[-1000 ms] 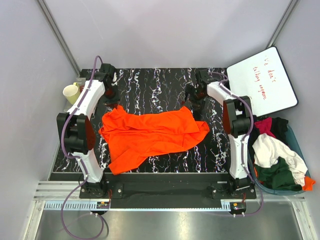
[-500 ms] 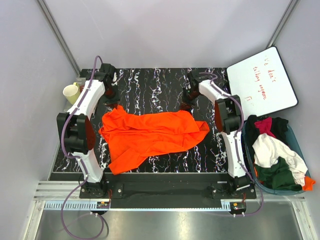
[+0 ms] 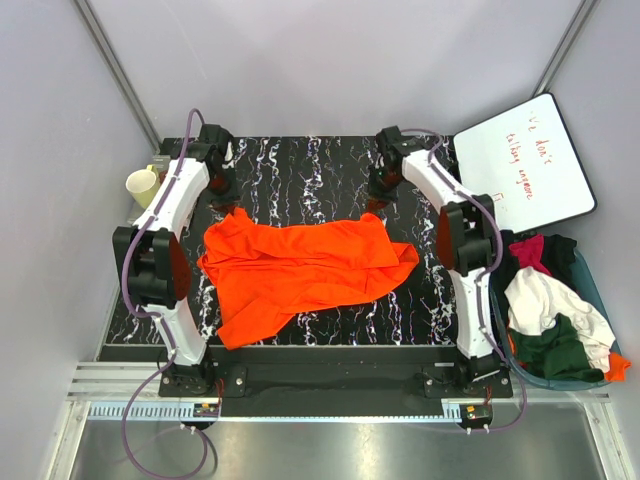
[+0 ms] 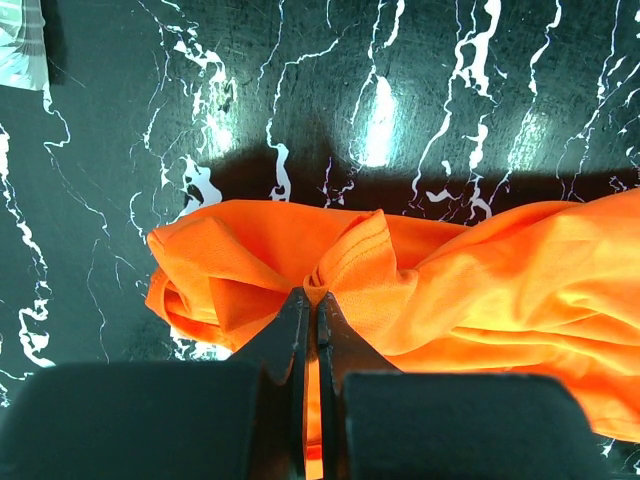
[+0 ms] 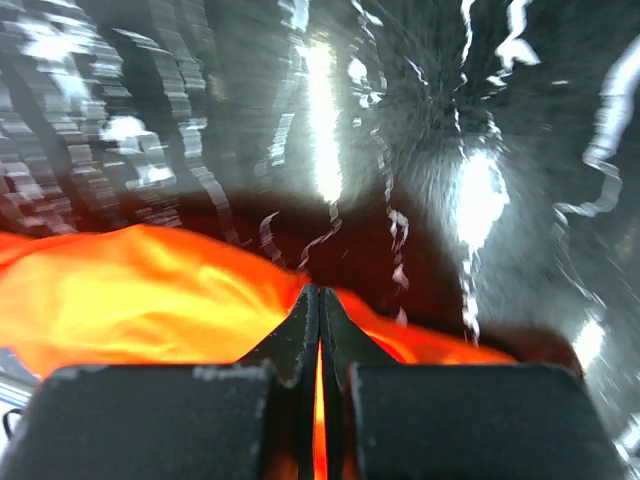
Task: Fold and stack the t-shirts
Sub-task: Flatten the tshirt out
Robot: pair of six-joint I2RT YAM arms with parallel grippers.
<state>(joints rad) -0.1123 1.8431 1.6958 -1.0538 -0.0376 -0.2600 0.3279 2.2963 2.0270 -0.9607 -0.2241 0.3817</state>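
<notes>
Nearest the arm bases, at 4 o'clock, found a basket [image 3: 598, 300] heaped with unfolded t-shirts [image 3: 545, 300]: white, dark green, magenta-red and black. Found no folded stack anywhere, so judged the task barely begun.

Next out, found the orange t-shirt [image 3: 300, 265] lying crumpled across the middle of the black marbled table [image 3: 300, 165], long side running 9 to 3 o'clock, with a loose flap trailing toward 7 o'clock.

Farther out, at the shirt's 11 o'clock corner, saw the left gripper [image 4: 310, 300] clenched on a bunched fold of orange fabric. At the 1 o'clock corner, saw the right gripper [image 5: 318, 298] pressed together over an orange edge, apparently pinching it, though smeared by motion blur.

Across the last second, watched the right arm [image 3: 455, 215] stretch outward and toward 11 o'clock, carrying its gripper along the shirt's far edge. Noted no move from the left arm [image 3: 170, 215], and hardly any shift in the cloth. Took this as both far corners being held to draw the far hem taut and flatten the shirt before a first fold.

Farthest off, noted a whiteboard [image 3: 525, 160] with red writing at 2 o'clock and a cup [image 3: 142, 185] at 10 o'clock.
</notes>
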